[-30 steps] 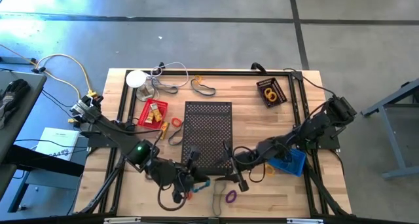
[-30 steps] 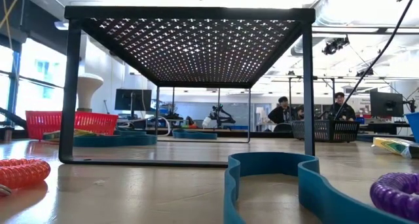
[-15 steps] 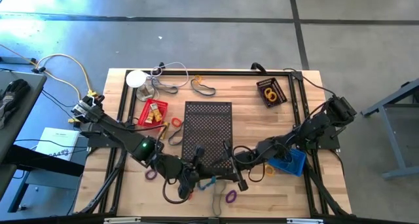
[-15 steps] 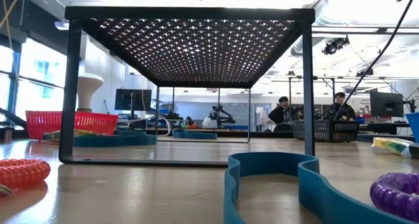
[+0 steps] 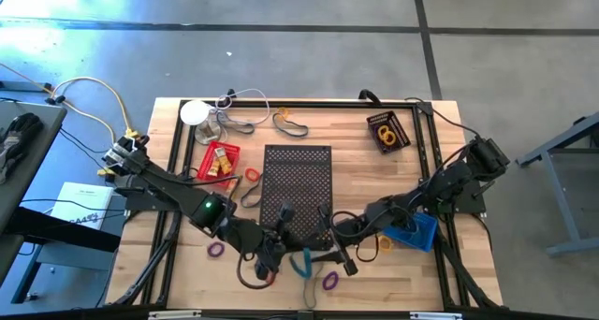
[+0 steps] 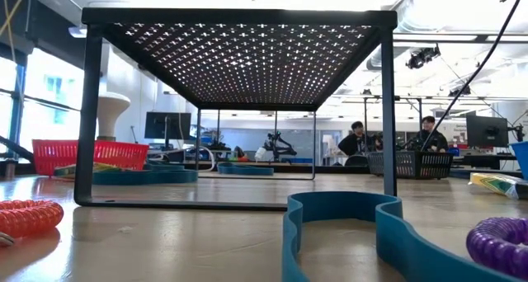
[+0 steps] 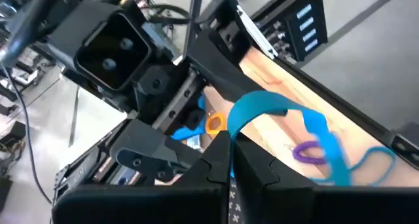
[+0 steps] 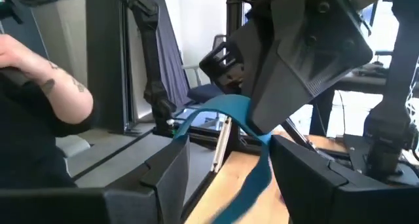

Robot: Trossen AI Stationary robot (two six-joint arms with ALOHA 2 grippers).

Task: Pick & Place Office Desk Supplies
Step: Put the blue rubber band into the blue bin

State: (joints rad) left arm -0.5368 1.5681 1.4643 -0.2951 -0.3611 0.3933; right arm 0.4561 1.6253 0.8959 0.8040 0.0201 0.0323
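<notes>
Holding yellow blocky pieces [image 5: 221,160], the red basket [image 5: 205,161] stands on the wooden bench [image 5: 365,175] near the white disc [image 5: 194,111]. A dark tray [image 5: 399,133] at the far right carries orange loops [image 5: 385,132], and a blue bin [image 5: 423,230] sits under the right arm. The left claw [image 5: 277,252] is clenched on a blue band [image 7: 262,108], lifted just in front of the perforated black stand [image 5: 297,184]. The right claw [image 5: 341,254] is close beside it, fingers spread, grasping nothing. A purple loop [image 5: 329,281] lies near the front edge, another purple loop [image 5: 216,249] further left. Beyond the bench, people [image 6: 356,138] sit in a bright workshop.
</notes>
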